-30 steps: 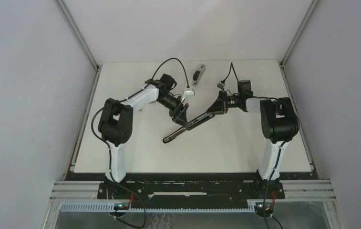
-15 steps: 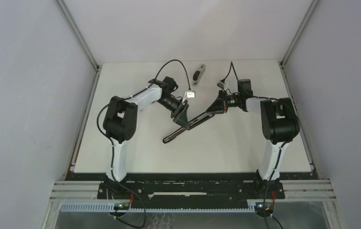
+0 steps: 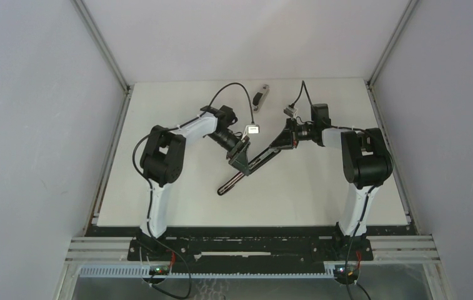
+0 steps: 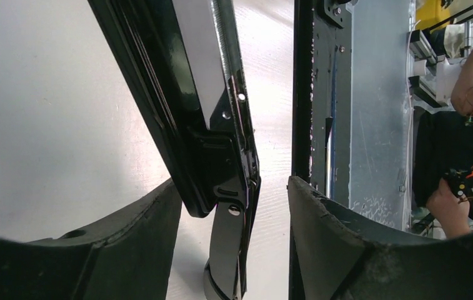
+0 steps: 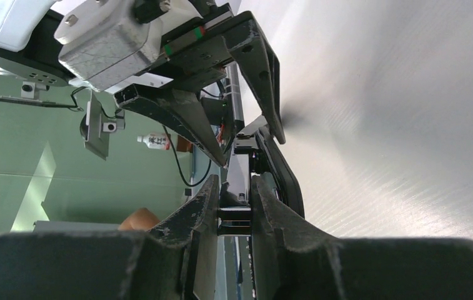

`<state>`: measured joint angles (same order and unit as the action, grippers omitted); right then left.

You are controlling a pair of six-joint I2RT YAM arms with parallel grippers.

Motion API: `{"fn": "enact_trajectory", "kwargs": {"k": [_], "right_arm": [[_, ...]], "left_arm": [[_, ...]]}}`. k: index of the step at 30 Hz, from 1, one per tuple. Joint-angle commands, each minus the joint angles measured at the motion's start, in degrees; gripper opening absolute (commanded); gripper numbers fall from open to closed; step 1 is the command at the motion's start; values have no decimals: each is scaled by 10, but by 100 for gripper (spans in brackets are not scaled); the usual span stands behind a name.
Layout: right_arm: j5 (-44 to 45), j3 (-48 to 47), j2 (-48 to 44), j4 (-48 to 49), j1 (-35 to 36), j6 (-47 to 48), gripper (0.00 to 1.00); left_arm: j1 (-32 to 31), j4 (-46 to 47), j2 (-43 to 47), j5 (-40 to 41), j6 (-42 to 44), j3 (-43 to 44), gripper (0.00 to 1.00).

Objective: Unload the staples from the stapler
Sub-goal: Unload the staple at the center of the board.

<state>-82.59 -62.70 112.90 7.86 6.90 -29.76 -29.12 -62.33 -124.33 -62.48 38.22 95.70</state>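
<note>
The black stapler [image 3: 265, 153] lies swung open across the middle of the white table [image 3: 159, 187], its lower arm [image 3: 229, 185] pointing toward the near edge. My right gripper [image 3: 285, 140] is shut on the stapler's far end, where a small metal part [image 5: 235, 212] sits pinched between its fingers. My left gripper [image 3: 241, 161] straddles the stapler's middle with its jaws open. In the left wrist view the stapler [image 4: 215, 144] stands between the fingers, with a gap to the right finger [image 4: 312, 219]. I cannot make out the staples; only the silver rail [image 4: 199, 62] shows.
A small grey and black object [image 3: 260, 98] lies near the table's back edge. Cables loop above both wrists. A black and metal frame rail [image 3: 252, 240] runs along the near edge, and grey walls close both sides.
My left gripper slid right and nearer along the stapler and its jaws narrowed. The stapler's lower arm swung slightly toward the near edge. The right gripper stayed put.
</note>
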Motion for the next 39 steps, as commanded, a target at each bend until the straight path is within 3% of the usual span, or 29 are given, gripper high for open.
{"fn": "enact_trajectory", "kwargs": {"k": [1,4,10,21,39], "right_arm": [[-38,-15,-38,8,3,-3,4],[-37,-15,-38,5,3,-1,3],[-37,-15,-40,4,3,1,4],[-35,-15,-38,4,1,1,4],[-33,-15,-33,4,2,2,5]], "left_arm": [[-2,25,0,-24,-26,15,69],[-1,67,6,-21,-59,1,70],[-2,64,2,-43,-64,2,67],[-2,-45,-25,-36,39,27,69],[-6,-15,-24,-62,3,30,63]]}}
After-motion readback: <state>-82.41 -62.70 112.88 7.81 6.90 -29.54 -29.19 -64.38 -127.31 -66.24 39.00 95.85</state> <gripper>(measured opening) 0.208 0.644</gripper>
